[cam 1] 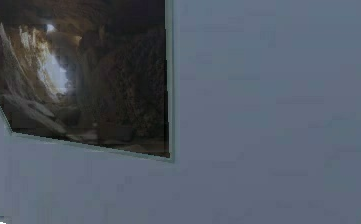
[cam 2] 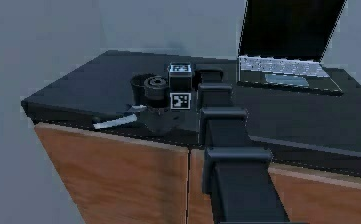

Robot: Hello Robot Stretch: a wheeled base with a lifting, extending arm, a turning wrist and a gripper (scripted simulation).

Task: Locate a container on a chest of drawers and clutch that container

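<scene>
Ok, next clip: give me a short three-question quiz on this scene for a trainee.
1. True or false: the laptop on the chest of drawers has its lid up.
2. What hangs on the wall in the forward view? A) a clock B) a dark picture C) a mirror
3. In the arm side view, can you tell whether the gripper holds anything, and why?

Key: 1 true. 2 B. 3 No: a dark round thing stands on the chest's top at the gripper's far end, so it cannot be told.
</scene>
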